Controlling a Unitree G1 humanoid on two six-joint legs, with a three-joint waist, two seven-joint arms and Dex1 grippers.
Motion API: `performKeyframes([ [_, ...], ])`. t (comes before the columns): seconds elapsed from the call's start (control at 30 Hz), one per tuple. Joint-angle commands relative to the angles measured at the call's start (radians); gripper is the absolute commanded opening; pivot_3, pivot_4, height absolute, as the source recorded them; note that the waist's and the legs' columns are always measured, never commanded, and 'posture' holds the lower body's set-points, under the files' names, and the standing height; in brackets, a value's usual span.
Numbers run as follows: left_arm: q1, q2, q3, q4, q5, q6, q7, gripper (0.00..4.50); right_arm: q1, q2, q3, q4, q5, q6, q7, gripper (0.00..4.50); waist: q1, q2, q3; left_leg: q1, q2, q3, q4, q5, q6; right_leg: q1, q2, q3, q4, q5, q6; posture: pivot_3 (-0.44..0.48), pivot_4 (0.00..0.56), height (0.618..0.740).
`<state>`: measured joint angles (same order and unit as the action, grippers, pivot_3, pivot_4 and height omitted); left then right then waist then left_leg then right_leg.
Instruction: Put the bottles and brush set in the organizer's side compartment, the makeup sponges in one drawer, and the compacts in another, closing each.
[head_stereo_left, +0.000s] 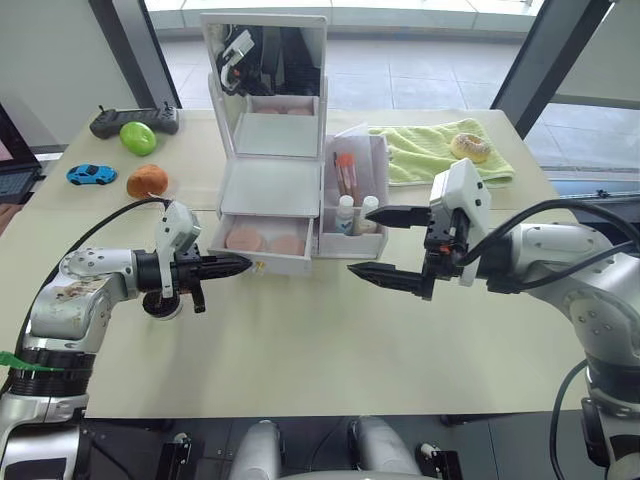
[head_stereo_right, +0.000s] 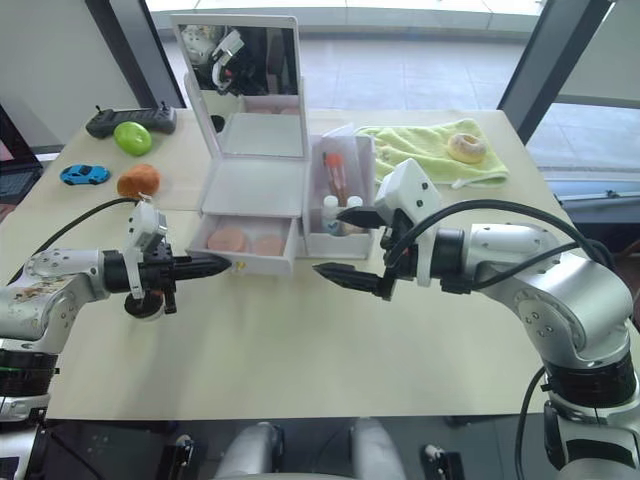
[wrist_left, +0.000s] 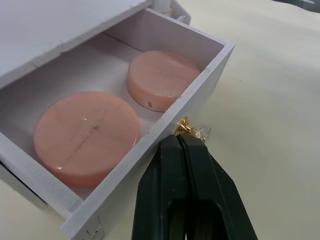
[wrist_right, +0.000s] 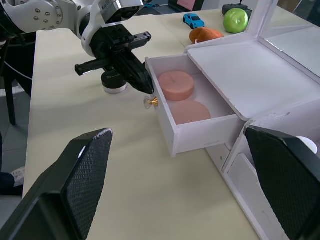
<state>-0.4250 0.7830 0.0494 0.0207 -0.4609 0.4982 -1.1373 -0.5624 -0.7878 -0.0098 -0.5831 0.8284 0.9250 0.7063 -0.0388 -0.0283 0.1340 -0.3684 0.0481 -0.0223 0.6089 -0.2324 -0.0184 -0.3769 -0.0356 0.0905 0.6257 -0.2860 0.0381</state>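
Both sponges (wrist_left: 85, 132) sit in the open upper drawer (head_stereo_left: 262, 262). Left gripper (head_stereo_left: 232, 265) fingers pressed together (holding nothing), tips at the gold knob (wrist_left: 183, 126). Right gripper (head_stereo_left: 395, 245) spread wide, idle. Push square on the drawer front, or it may skew and jam.

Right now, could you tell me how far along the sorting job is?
Bottles and brush set stand in the side compartment. Both makeup sponges lie in the open drawer; the shut left gripper is at its knob. Closing it remains; one compact sits behind the left gripper.
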Motion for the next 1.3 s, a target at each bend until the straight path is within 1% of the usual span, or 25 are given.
performKeyframes([
  [0.03, -0.048, -0.024, -0.009, 0.023, 0.053, -0.05, 0.058, 0.01, -0.003, -0.009, -0.028, -0.032, 0.013, 0.003, -0.005, 4.5, 0.001, 0.0, 0.0, 0.0, 0.0, 0.0, 0.0, 0.0, 0.0, 0.0, 0.0, 0.0, 0.0, 0.0, 0.0, 0.0, 0.15, 0.74],
  [0.1, -0.068, -0.048, -0.012, 0.042, 0.063, -0.048, 0.081, 0.01, -0.001, -0.011, -0.029, -0.033, 0.013, 0.002, -0.005, 4.5, 0.001, 0.0, 0.0, 0.0, 0.0, 0.0, 0.0, 0.0, 0.0, 0.0, 0.0, 0.0, 0.0, 0.0, 0.0, 0.0, 0.15, 0.74],
  [0.2, -0.114, -0.112, -0.017, 0.07, 0.057, -0.037, 0.121, 0.01, -0.003, -0.009, -0.031, -0.038, 0.017, 0.006, -0.012, 4.5, 0.003, 0.0, 0.0, 0.0, 0.0, 0.0, 0.001, 0.0, 0.0, 0.001, 0.0, 0.0, 0.0, 0.0, 0.0, 0.0, 0.15, 0.74],
  [0.4, -0.147, -0.167, -0.033, 0.122, 0.097, -0.063, 0.158, 0.01, -0.001, -0.014, -0.037, -0.043, 0.021, 0.01, -0.024, 4.5, -0.001, 0.0, 0.0, 0.0, 0.0, -0.001, 0.001, 0.0, 0.0, 0.001, 0.001, 0.0, 0.0, 0.0, 0.0, 0.0, 0.15, 0.74],
  [0.77, -0.173, -0.191, -0.042, 0.183, 0.15, -0.098, 0.179, 0.01, -0.001, -0.024, -0.05, -0.056, 0.048, 0.02, -0.048, 4.5, 0.0, 0.0, 0.0, 0.001, 0.0, -0.003, 0.001, 0.0, 0.0, 0.002, 0.002, 0.0, 0.0, 0.0, 0.0, 0.0, 0.15, 0.74],
  [1.1, -0.21, -0.238, -0.047, 0.253, 0.183, -0.138, 0.21, 0.01, 0.003, -0.029, -0.062, -0.068, 0.075, 0.037, -0.066, 4.5, 0.008, 0.0, 0.0, 0.001, -0.001, -0.003, 0.003, 0.0, 0.0, 0.004, 0.002, 0.0, 0.0, 0.0, 0.001, 0.0, 0.15, 0.74],
  [1.3, -0.201, -0.236, -0.042, 0.235, 0.171, -0.129, 0.196, 0.01, 0.005, -0.033, -0.069, -0.072, 0.088, 0.046, -0.073, 4.5, 0.008, 0.0, 0.0, 0.001, -0.001, -0.003, 0.003, 0.0, 0.0, 0.004, 0.002, 0.0, 0.0, 0.0, 0.001, 0.0, 0.15, 0.74],
])
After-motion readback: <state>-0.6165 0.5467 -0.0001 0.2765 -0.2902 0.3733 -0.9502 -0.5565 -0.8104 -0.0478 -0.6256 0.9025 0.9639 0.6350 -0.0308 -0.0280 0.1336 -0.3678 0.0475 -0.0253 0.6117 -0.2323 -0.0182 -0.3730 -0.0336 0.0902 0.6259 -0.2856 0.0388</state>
